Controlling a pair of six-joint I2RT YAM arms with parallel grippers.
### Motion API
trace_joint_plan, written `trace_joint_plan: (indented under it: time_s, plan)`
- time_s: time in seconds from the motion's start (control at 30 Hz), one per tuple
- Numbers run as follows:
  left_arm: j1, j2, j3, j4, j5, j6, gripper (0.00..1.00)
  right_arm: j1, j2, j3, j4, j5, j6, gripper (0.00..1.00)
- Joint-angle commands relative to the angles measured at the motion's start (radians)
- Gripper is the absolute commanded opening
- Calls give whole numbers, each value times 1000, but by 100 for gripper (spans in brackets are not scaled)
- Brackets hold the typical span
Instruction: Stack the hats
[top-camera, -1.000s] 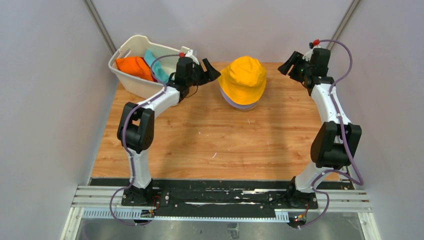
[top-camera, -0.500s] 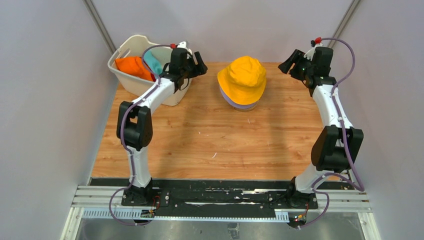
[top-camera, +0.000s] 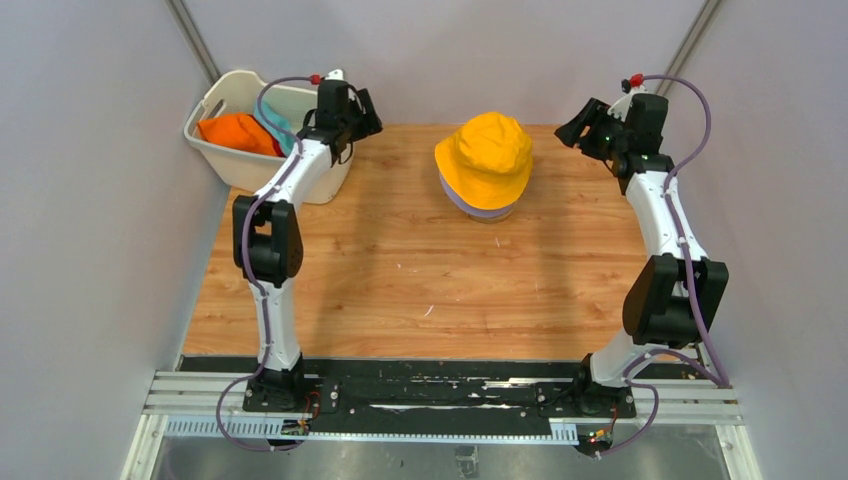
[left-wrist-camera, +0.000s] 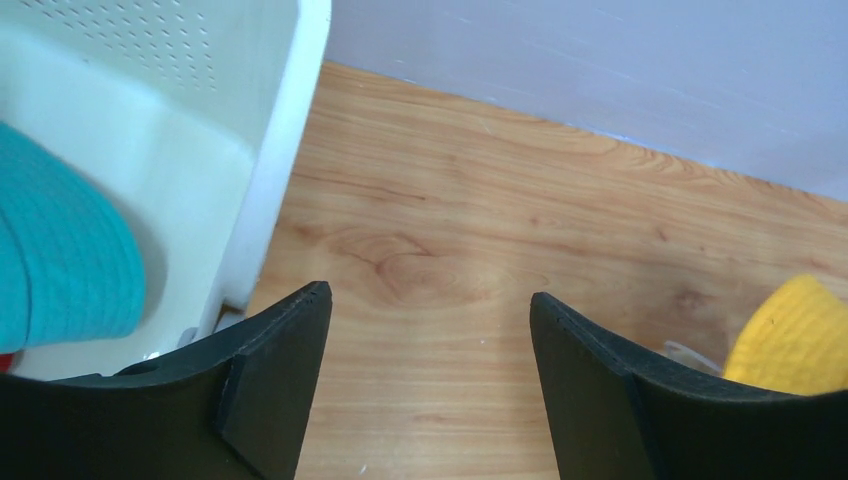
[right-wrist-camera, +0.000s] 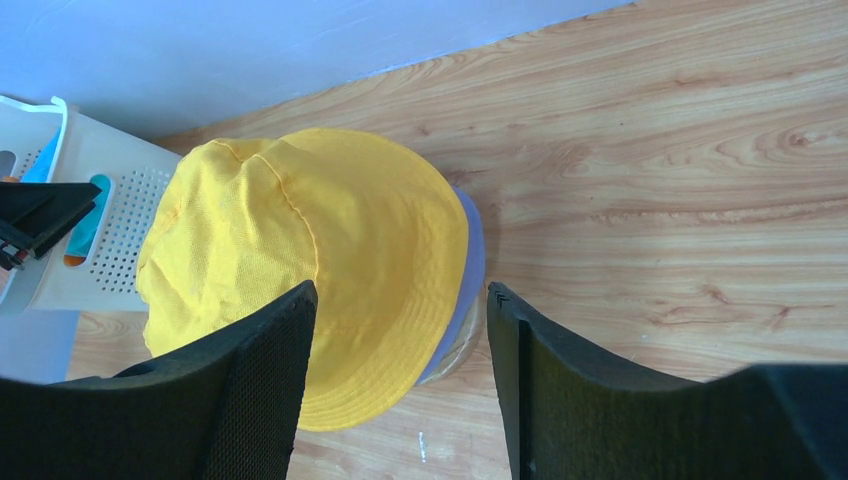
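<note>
Left end effector (left-wrist-camera: 430, 300) near teal hat (left-wrist-camera: 60, 250)

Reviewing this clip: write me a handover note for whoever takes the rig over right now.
Left gripper: open, empty, at the right-hand rim of the white basket.
Right gripper: open, empty, hovering to the right of the stack.
Hats: the yellow hat sits over the lavender hat at the far middle of the table. The orange hat and teal hat lie in the basket.
Done: two hats stacked.
Left: orange and teal, at least, go onto the stack. The left arm is nearest them.
</note>
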Motion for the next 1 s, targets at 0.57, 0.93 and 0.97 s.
trace_joint_plan:
  time_s: [0.57, 0.93, 0.97]
  plan:
    - [258, 87, 476, -529, -89, -110, 58, 30, -36, 22, 19, -102, 6, 63]
    - [325, 95, 329, -442, -147, -85, 57, 31, -52, 0, 36, -122, 17, 63]
    - [327, 103, 334, -445, -157, -84, 57, 32, -54, -2, 39, -127, 20, 62]
